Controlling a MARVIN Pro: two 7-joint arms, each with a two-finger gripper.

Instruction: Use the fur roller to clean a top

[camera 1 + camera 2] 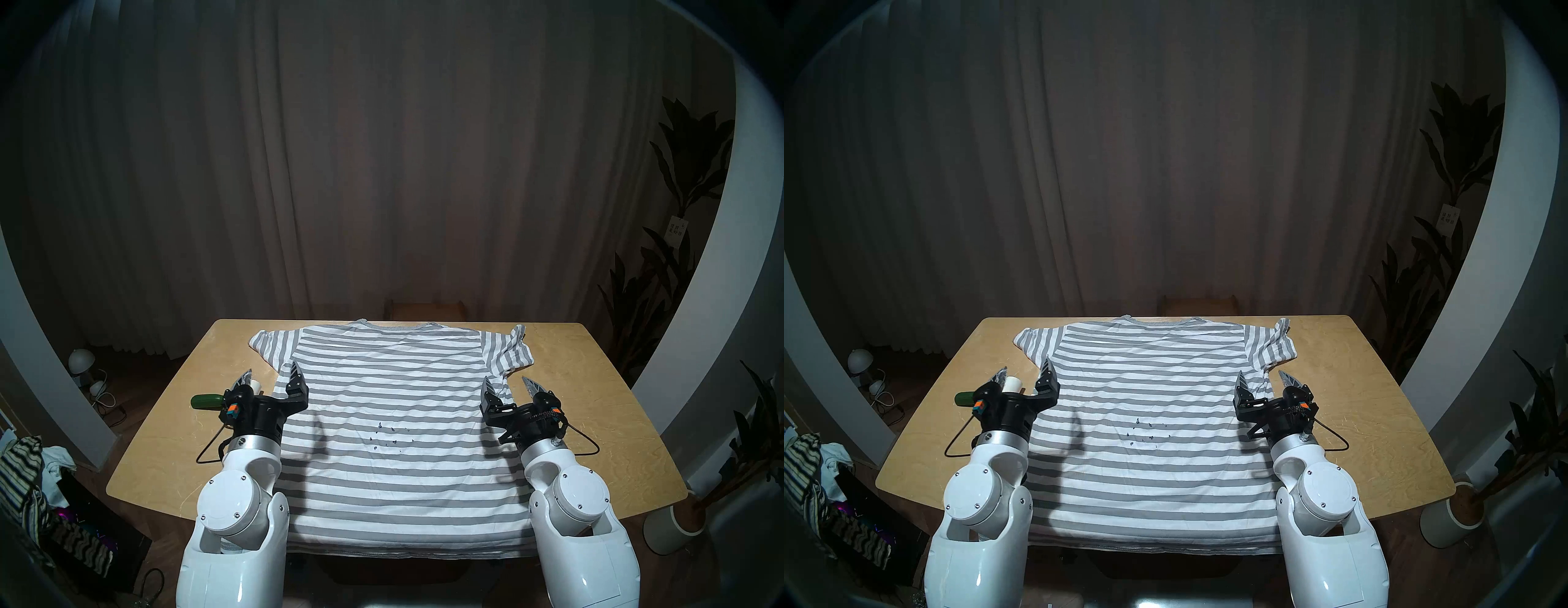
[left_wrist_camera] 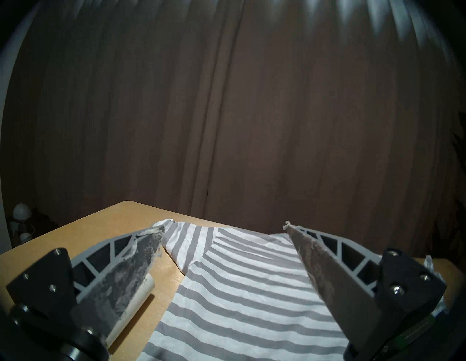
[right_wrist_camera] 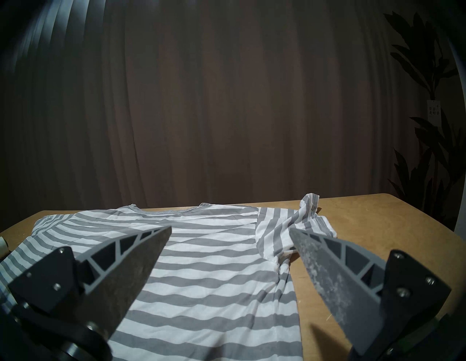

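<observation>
A grey and white striped top point(image 1: 394, 429) is spread flat across the middle of a wooden table point(image 1: 594, 403), its collar at the far edge and its hem hanging over the near edge. A scatter of small dark specks point(image 1: 390, 437) is seen on the cloth just below the centre of the head view.

The left claw point(image 1: 271, 373) is held above the table at the lower left of the head view, its jaws spread wide with nothing between them. The fur roller point(image 1: 212, 401) lies on the bare wood beneath and just left of that claw, beside the top's left edge; its dark green handle sticks out to the left and its white roll point(image 2: 133, 307) is partly hidden behind the claw's left finger in the left wrist view.

The right claw point(image 1: 507, 382) is held over the top's right edge at the lower right, jaws likewise spread and empty, well apart from the roller.
</observation>
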